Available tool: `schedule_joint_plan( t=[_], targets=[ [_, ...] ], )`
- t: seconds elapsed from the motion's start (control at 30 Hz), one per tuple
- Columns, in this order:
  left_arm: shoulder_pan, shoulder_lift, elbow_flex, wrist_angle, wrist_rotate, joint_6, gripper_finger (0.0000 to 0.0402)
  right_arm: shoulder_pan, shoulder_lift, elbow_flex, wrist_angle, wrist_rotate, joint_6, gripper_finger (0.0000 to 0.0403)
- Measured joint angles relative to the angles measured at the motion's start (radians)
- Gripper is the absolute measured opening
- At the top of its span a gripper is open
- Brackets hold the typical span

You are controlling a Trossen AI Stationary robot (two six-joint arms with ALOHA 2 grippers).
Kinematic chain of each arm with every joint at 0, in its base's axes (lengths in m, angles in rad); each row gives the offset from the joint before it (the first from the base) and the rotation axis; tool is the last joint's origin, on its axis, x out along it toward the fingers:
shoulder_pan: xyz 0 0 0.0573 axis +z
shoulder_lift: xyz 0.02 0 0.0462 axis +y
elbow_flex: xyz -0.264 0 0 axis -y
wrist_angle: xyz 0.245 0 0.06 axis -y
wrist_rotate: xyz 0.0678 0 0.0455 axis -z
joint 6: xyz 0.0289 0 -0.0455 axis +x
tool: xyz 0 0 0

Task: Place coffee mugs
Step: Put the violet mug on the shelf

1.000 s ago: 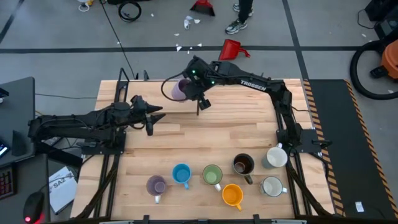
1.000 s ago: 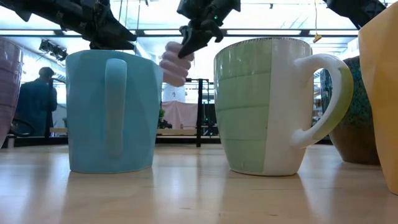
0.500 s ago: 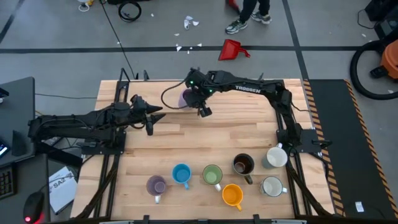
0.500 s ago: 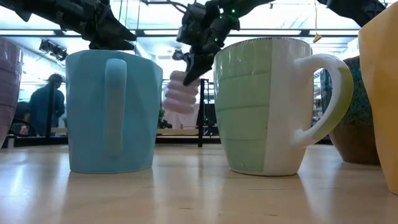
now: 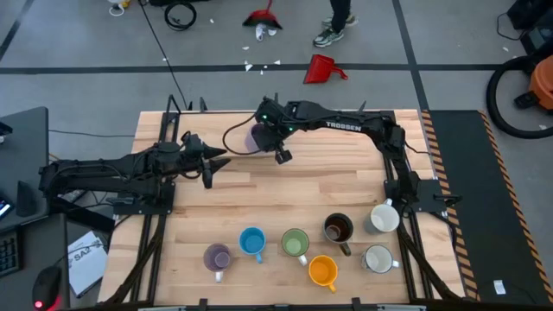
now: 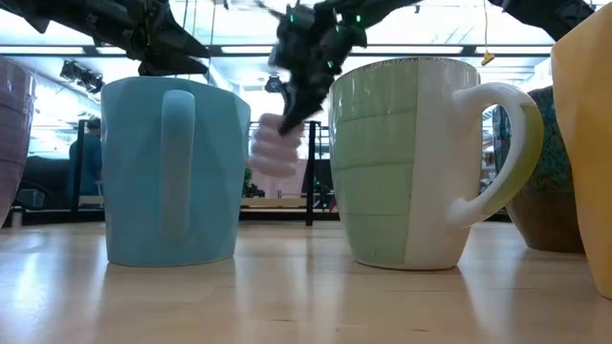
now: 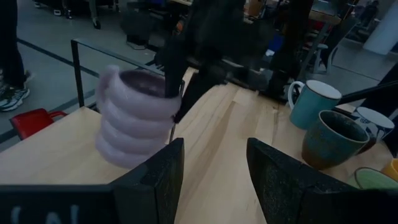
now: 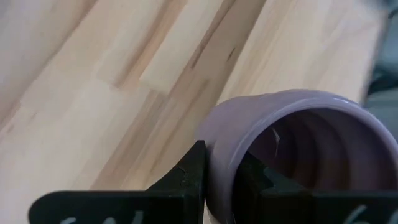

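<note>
Pinching the rim of a ribbed lilac ceramic mug (image 5: 257, 137), the right gripper (image 5: 273, 143) holds it near the wooden table's (image 5: 294, 190) far edge (one finger inside); the left gripper (image 5: 216, 162) waits nearby, fingers apart.

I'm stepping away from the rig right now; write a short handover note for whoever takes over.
Right gripper: shut on the rim of a lilac mug, carried above the table's far edge and not yet set down.
Left gripper: open, holding nothing, waiting at the left-centre of the table.
Near edge holds seven mugs: second lilac mug, blue mug, green mug, orange mug, dark brown mug, two white mugs.
Left: set down the carried mug. Where it belongs isn't evident.
</note>
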Motion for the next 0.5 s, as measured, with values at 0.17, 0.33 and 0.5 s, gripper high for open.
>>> schedule_joint_plan(
  t=[0.17, 0.33, 0.5],
  targets=[
    [0.000, 0.000, 0.000, -0.002, 0.000, 0.002, 0.0181, 0.022, -0.001, 0.103, -0.011, 0.045, -0.006, 0.0055],
    [0.000, 0.000, 0.000, -0.004, 0.000, 0.048, 0.0181, 0.015, -0.004, 0.206, 0.022, 0.046, 0.022, 0.0055],
    [0.000, 0.000, 0.000, -0.004, 0.000, 0.054, 0.0181, 0.015, 0.003, 0.284, -0.028, 0.056, 0.071, 0.0055]
  ],
)
